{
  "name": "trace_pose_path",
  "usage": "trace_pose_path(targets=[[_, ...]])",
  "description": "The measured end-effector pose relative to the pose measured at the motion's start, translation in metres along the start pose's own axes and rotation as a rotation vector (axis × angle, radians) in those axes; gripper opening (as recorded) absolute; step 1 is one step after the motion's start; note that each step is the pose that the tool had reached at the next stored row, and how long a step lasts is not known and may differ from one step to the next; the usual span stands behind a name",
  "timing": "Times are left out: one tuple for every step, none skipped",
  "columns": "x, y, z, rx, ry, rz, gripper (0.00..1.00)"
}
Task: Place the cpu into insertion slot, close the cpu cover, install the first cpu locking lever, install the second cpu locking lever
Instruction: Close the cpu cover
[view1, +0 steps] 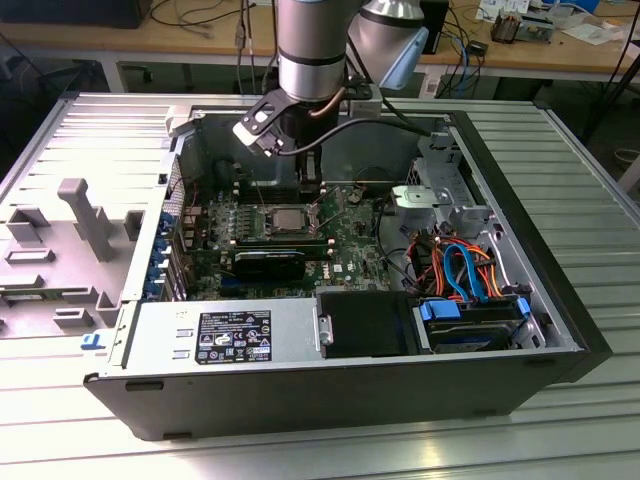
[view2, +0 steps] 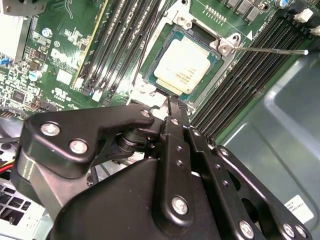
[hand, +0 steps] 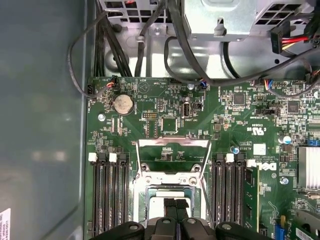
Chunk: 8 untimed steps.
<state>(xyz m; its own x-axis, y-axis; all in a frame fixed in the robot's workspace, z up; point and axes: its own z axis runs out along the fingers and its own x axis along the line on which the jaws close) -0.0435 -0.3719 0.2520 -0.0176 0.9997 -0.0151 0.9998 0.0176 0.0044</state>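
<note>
We count one cpu (view2: 186, 64), one green motherboard (hand: 165, 97), one coin battery (hand: 122, 104), two banks of memory slots (hand: 107, 192), one open computer case (view1: 560, 250), one grey power supply (view1: 160, 335), and one arm (view1: 310, 50) carrying one hand (view2: 175, 104).

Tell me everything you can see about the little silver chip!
The cpu is a small flat square with a dull silvery metal top and a thin green edge. It lies flat in the insertion slot, uncovered. The shut tool is right by one side; I cannot tell whether they touch.
</note>
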Motion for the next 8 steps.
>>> trace_pose_path(targets=[[0.0000, 0.0004, -0.0007, 0.0003, 0.0004, 0.000, 0.11], [0.0000, 0.0008, -0.0016, 0.0007, 0.0005, 0.000, 0.11], [0.0000, 0.0011, -0.0021, 0.0010, 0.0009, 0.000, 0.11], [0.0000, 0.0016, -0.0029, 0.0014, 0.0013, 0.000, 0.11], [-0.0001, 0.0026, -0.0042, 0.0023, 0.0018, 0.000, 0.11], [-0.0001, 0.0038, -0.0053, 0.0034, 0.0022, 0.000, 0.11], [-0.0001, 0.0053, -0.0061, 0.0047, 0.0034, 0.000, 0.11], [-0.0001, 0.0061, -0.0064, 0.0054, 0.0040, 0.000, 0.11]])
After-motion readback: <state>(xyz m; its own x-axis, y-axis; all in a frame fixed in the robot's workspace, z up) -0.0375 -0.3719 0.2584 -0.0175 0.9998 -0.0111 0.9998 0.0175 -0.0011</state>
